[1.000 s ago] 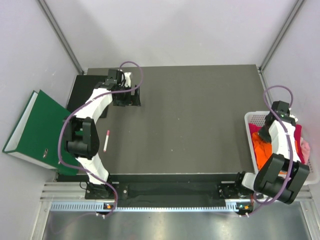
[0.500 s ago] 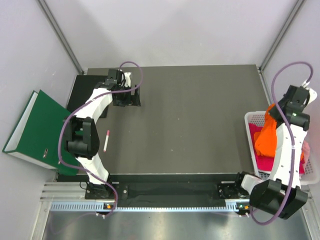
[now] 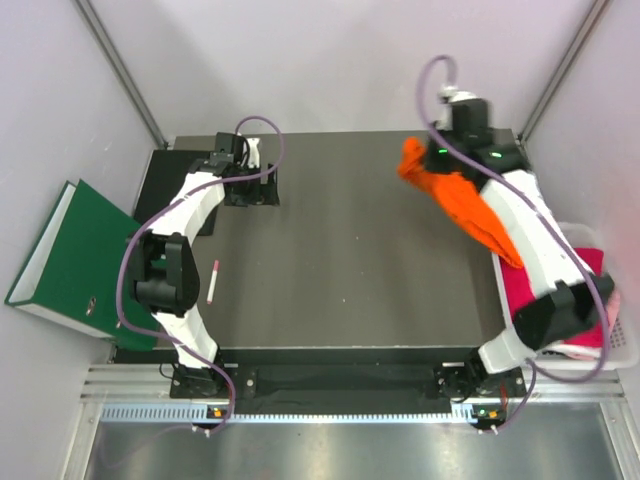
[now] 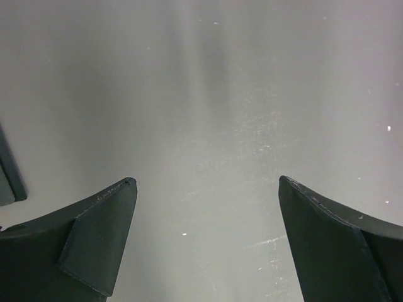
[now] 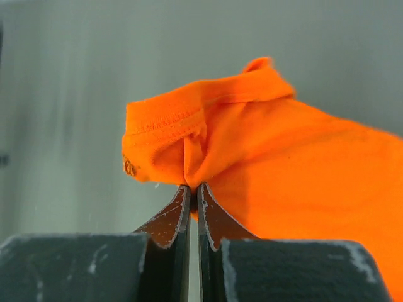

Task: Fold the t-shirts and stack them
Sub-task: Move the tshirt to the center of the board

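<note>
Off the left side of the surface (image 3: 360, 260) lies the green binder (image 3: 60, 255), no part of this job, and a small pen (image 3: 214, 281) lies just beside the left arm. The left gripper (image 4: 204, 189) hovers low over the far left corner, its fingers spread wide with nothing between them.

Now across to the action: the orange t-shirt (image 3: 465, 205) is up in the air over the far right of the surface, and the right gripper (image 5: 194, 187) has it, jaws pressed together on a bunched fold near a stitched hem. The rest of the shirt trails down and back towards the white basket (image 3: 627, 345) at the right edge, where the magenta t-shirt (image 3: 592, 262) lies in a heap.

We judge this cloth to be light, soft and limp, with no shape of its own. From a single pinch it only droops and twists. To spread it flat, we'd want the free gripper to take a second hold along a hem or at a shoulder, well apart from the first.
</note>
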